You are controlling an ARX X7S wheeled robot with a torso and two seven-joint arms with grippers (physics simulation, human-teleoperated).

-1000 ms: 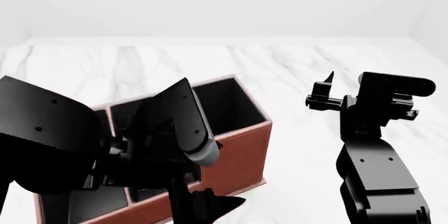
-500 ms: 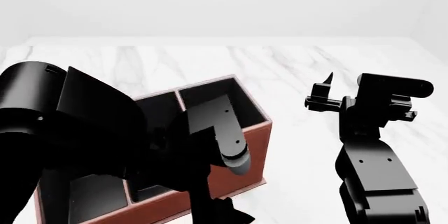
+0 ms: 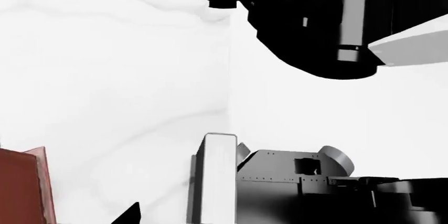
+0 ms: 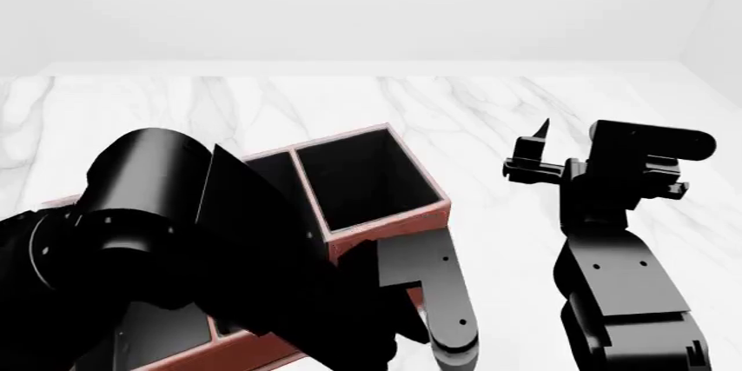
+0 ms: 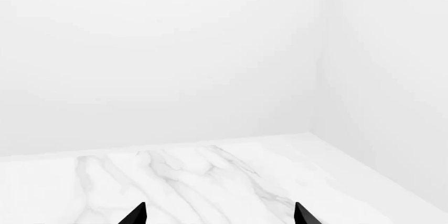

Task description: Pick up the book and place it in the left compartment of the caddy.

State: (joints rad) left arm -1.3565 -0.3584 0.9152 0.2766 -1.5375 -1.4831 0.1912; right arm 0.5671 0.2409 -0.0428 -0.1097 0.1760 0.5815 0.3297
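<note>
the left arm (image 4: 174, 249) sweeps over the caddy (image 4: 383, 223), its jaws' state unclear; the right gripper (image 5: 218, 214) hangs apart, idle; the book goes unseen, so locating it comes next.

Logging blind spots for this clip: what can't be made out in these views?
- The book: no view shows a plain black slab I can identify; the left arm fills the head view's lower left.
- The caddy: its left slots are covered by that arm; only the tall square slot shows clearly.
- Left gripper: one fingertip shows at the wrist view's bottom edge, so its state is unclear.
- Right gripper: tips apart, holding nothing.
</note>
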